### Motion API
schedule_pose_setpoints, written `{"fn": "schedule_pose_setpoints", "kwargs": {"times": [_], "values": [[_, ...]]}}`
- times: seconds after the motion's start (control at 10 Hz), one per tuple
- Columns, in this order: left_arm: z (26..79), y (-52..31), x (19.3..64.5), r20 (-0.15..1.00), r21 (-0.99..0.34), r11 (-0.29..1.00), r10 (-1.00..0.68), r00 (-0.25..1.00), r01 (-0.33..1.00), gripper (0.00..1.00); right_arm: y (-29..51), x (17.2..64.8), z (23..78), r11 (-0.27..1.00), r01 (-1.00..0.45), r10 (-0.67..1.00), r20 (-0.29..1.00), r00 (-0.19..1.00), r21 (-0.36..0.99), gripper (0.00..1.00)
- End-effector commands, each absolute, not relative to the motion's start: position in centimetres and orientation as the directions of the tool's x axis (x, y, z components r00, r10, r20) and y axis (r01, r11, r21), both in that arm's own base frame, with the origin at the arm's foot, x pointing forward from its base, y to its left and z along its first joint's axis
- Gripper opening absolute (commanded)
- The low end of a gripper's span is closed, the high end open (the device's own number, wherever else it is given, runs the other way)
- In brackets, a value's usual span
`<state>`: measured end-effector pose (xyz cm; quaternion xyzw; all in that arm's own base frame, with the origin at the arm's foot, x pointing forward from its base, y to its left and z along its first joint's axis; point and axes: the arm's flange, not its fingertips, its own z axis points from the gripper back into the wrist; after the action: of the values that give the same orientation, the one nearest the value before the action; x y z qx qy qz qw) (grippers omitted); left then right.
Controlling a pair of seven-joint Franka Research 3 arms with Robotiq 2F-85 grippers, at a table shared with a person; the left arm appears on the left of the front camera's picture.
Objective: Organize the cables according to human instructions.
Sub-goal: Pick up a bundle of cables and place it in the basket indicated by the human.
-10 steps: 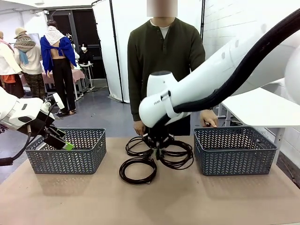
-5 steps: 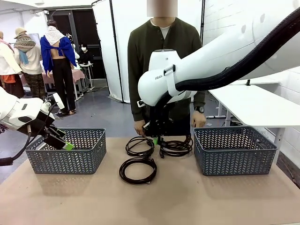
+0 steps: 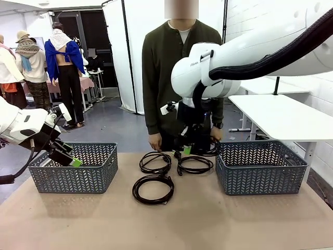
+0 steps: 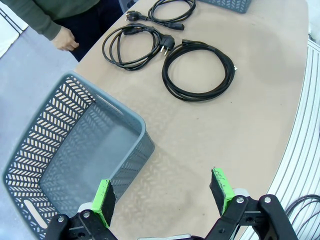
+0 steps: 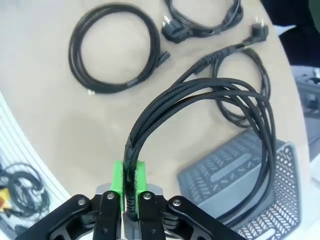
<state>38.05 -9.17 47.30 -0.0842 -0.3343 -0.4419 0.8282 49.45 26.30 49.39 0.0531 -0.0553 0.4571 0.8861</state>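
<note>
1. The brown table [image 3: 250, 219] runs across the front view. A person [image 3: 166, 67] in a dark green top stands at its far edge, hands low by the tabletop.
2. The white right arm [image 3: 250, 49] reaches in from the right side to the table's far middle, in front of the person.
3. Two grey lattice baskets stand well apart: the left basket [image 3: 73, 169] and the right basket [image 3: 260, 169].
4. Three black cables lie coiled on the table between the baskets: the near coil [image 3: 152, 188] by itself, the far-left coil [image 3: 154, 162] behind it, and the far-right coil [image 3: 195, 165] just beside the right basket.
5. The fourth cable [image 5: 200, 95], with a braided sleeve, hangs lifted off the table. Its strands droop by the right basket's far-left corner.
6. The right gripper [image 5: 129, 175] has its green pads clamped tight on the bunched strands of the fourth cable.
7. The left gripper [image 4: 160, 180] hovers over the near edge of the left basket, fingers spread wide, holding nothing.
</note>
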Motion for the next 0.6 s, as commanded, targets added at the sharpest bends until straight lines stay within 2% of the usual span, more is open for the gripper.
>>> {"fn": "schedule_pose_setpoints", "kwargs": {"times": [0.0, 0.5], "values": [[47.16, -9.05, 38.23, 0.636, 0.145, 0.6, -0.666, 0.391, 0.786, 1.0, 27.58, 49.42, 49.32, 0.594, -0.804, 0.788, 0.178, 0.589, 0.032, 0.0], [47.16, -9.05, 38.23, 0.636, 0.145, 0.6, -0.666, 0.391, 0.786, 1.0, 27.58, 49.42, 49.32, 0.594, -0.804, 0.788, 0.178, 0.589, 0.032, 0.0]]}}
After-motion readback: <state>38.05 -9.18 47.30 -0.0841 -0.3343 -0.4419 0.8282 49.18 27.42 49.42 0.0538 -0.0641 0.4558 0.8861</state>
